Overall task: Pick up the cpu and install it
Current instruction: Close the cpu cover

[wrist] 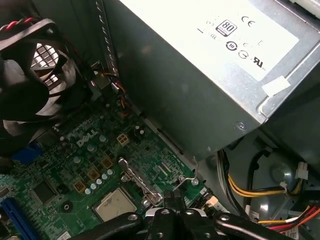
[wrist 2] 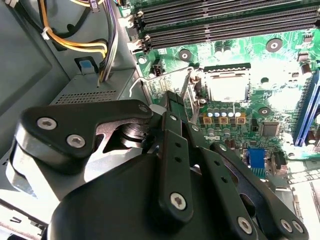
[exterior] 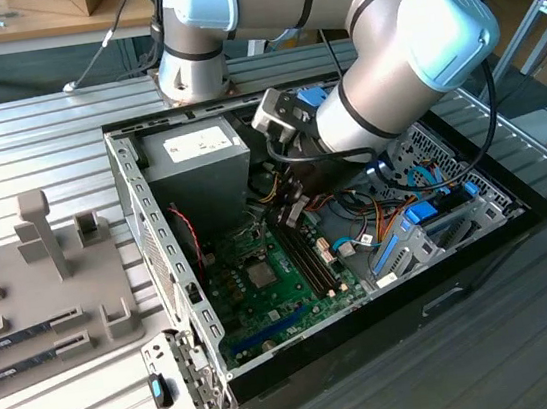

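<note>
Inside the computer case (exterior: 132,188): claw (wrist: 172,200) above the green board (wrist: 150,150).
The claw: pinched shut, tips by the socket lever (wrist: 185,180).
The cpu (wrist: 115,206): lying in its socket.

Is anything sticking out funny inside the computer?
Yes: the thin metal lever next to the socket stands up unlatched, and the socket's metal frame is flipped open. Nothing looks spilled or broken.
</note>
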`<move>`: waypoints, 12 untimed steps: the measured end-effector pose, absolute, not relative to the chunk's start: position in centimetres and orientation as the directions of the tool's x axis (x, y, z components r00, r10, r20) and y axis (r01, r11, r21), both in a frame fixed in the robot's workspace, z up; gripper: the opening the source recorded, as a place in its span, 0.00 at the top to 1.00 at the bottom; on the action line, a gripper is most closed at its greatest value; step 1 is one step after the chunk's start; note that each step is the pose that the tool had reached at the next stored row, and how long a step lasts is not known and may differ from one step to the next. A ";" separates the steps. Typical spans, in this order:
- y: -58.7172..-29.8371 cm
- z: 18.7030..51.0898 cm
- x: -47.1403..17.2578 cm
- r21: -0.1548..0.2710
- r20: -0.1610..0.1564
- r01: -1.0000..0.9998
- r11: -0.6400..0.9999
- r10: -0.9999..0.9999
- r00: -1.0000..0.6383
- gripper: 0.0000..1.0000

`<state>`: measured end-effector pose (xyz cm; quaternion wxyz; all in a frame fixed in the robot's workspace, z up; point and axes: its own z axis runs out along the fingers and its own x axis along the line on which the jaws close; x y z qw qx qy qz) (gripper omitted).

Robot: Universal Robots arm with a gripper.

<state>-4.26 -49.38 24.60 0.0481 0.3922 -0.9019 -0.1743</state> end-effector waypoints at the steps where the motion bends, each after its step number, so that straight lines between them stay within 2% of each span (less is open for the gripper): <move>1: -49.4 24.6 -4.3 0.352 -0.050 -0.691 0.632 -0.724 -0.688 0.89; 12: -50.0 24.6 -4.3 0.354 -0.052 -0.691 0.630 -0.724 -0.688 0.89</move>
